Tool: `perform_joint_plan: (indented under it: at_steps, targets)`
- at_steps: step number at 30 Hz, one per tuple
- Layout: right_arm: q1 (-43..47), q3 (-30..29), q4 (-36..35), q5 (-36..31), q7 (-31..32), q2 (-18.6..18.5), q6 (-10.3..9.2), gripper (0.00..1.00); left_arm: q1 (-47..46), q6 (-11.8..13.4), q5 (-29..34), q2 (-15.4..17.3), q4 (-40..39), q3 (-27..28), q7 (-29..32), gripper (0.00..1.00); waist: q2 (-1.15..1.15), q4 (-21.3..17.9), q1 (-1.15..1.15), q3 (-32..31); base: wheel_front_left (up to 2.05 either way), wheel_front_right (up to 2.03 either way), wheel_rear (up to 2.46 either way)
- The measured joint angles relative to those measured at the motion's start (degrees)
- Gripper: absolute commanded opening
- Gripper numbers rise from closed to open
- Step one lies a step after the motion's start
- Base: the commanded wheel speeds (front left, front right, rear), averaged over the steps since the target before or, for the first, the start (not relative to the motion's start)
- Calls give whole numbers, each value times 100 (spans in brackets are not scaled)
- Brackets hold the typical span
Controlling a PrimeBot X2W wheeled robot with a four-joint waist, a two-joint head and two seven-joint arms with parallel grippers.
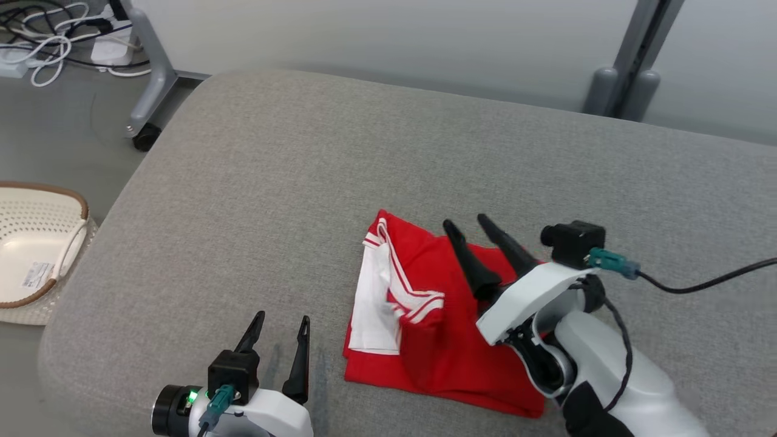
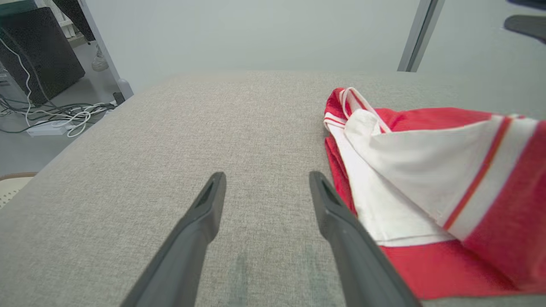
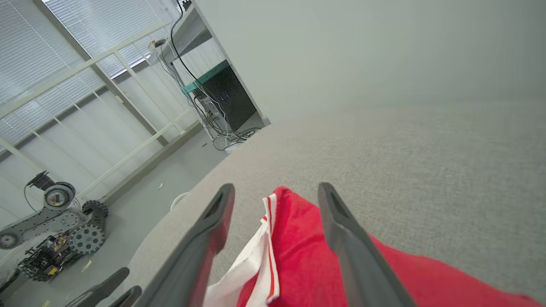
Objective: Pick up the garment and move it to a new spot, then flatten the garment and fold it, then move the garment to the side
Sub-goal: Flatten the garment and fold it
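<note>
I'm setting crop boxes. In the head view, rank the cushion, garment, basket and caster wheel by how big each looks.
1. cushion
2. garment
3. basket, cut off by the frame edge and lower on the floor, so its place after the garment is unsure
4. caster wheel

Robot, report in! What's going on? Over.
Left fingers open, beside shirt. Right fingers open, over shirt. Shirt lies folded. Nothing in the way.
</note>
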Motion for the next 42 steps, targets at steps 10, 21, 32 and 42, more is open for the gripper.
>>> perform_joint_plan:
  at_steps: [10, 21, 32, 42]
  targets:
    - [882, -2160, -538, -1846, -11, -137, 0, 100, -22, -5, 97, 1, -44, 214, 0, 100, 0, -641, 0, -107, 0, 0, 0]
    - [1872, -3245, -1158, -3138, -11, -49, 0, 100, -6, -9, 225, 1, -94, 500, 0, 100, 0, -1233, 0, -212, 0, 0, 0]
    - [2351, -3450, -1376, -3430, -12, -2, 0, 100, 155, -52, 315, 0, -121, 844, 0, 100, 0, -1571, 0, -403, 0, 0, 0]
    - [2681, -3400, -1458, -3467, -12, 2, 0, 100, 484, -57, 391, 0, -191, 1191, 0, 100, 0, -1849, 0, -655, 0, 0, 0]
